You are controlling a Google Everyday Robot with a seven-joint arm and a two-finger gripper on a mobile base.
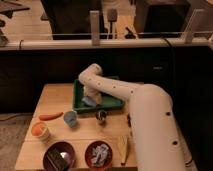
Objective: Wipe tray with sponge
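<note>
The dark green tray [114, 104] lies at the back of the wooden table. My white arm reaches over it from the right and bends down into its left half. There my gripper [90, 99] points down at the tray floor, part open at the grey-blue sponge [88, 102]. The sponge is pressed flat against the bottom near the tray's front left corner. The wrist hides most of the fingers.
In front of the tray lie an orange carrot [51, 116], a pale blue cup [70, 118] and a small dark can [101, 116]. Nearer stand an orange cup [40, 130], two reddish bowls [60, 157] [99, 154] and a yellowish item [124, 149]. A dark counter rises behind the table.
</note>
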